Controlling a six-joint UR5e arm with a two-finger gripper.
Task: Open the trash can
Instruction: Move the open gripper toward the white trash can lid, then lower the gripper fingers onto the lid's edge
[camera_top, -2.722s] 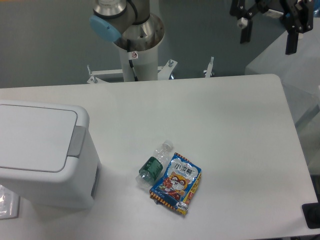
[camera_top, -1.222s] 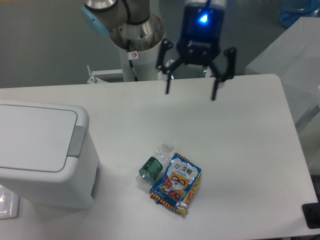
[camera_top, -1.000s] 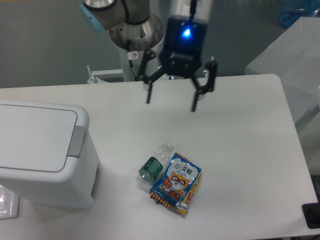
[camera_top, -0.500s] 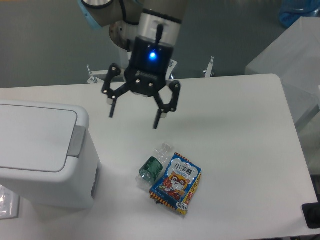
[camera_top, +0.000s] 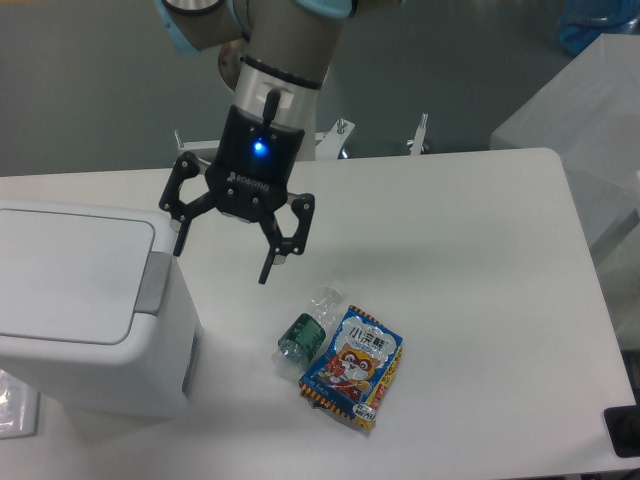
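Beside the trash can (camera_top: 85, 300), gripper (camera_top: 223, 264) has swept in from the far right, jaws spread wide, empty; grey push strip (camera_top: 152, 283) now near, lid closed.

Trash can (camera_top: 85, 300) left side cut off by frame edge; arm (camera_top: 290, 30) top cropped.

Bin (camera_top: 85, 300) at table's (camera_top: 480, 260) left edge; gripper (camera_top: 224, 260) above, just right of it. Right of bin, bottle (camera_top: 308, 333) touching snack bag (camera_top: 352, 367).
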